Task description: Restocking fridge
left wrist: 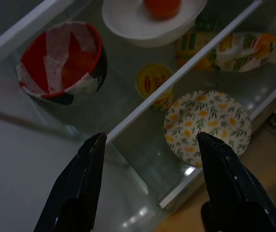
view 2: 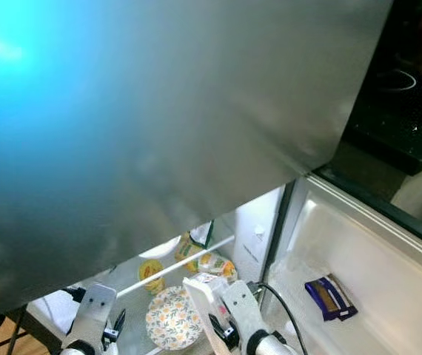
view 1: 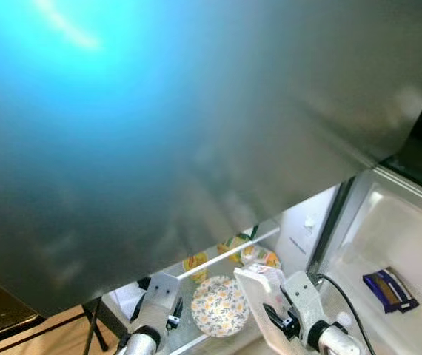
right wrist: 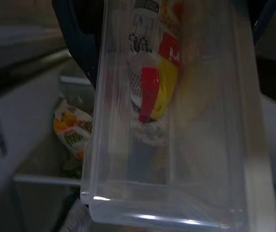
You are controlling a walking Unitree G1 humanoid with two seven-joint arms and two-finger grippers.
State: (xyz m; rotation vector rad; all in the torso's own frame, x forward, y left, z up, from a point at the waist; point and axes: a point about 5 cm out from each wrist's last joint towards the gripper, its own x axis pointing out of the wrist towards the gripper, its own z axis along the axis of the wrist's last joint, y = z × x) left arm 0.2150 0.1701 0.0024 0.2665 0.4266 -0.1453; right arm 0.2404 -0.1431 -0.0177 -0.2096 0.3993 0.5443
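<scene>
My left gripper (left wrist: 151,138) hangs open above the glass shelves of the open fridge, nothing between its fingers. Below it lie a floral plate (left wrist: 208,125), a small yellow tub (left wrist: 153,82), a red bowl covered with torn film (left wrist: 63,63) and a white bowl (left wrist: 147,19) holding something orange. My right gripper (right wrist: 172,24) is shut on a clear plastic box (right wrist: 176,121) with a red and yellow packet (right wrist: 157,82) inside. In the left eye view that box (view 1: 259,285) is at the fridge opening, just right of the floral plate (view 1: 220,305).
A big grey steel door (view 1: 196,133) spans the upper picture. The open lower door's white shelf (view 1: 359,244) on the right holds a dark blue packet (view 1: 390,290). An orange snack bag (left wrist: 239,46) lies on the upper glass shelf. A black hob (view 2: 411,96) is far right.
</scene>
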